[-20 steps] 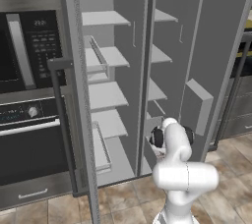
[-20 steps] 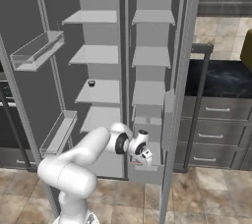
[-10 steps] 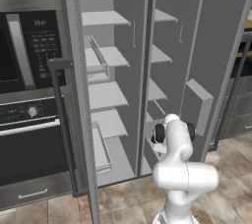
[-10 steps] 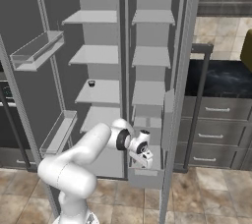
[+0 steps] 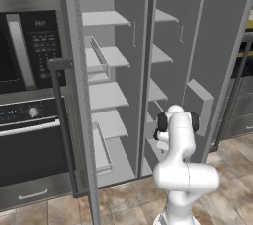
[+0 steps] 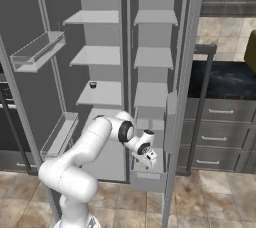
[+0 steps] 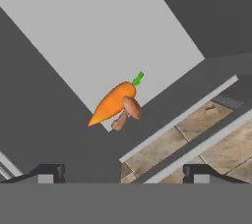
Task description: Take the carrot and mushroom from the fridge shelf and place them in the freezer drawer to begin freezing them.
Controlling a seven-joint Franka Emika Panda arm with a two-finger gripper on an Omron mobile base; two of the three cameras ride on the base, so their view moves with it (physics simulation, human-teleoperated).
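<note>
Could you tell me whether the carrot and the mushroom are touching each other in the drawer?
Touching. In the hand view the mushroom lies against the carrot, its cap overlapping the carrot's lower side with no gap between them, both on the drawer floor.

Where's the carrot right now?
In the hand view, the carrot lies mid-frame on the freezer drawer floor, touching the mushroom beside it.

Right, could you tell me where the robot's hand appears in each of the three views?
Left base view: the hand is right of centre, low, mostly hidden behind the white wrist.
Right base view: the hand is just below centre, over the pulled-out drawer.
Hand view: the hand is at the bottom edge, with its dark tips wide apart.
Shared landmark: that drawer, low in the right-hand compartment.
</note>
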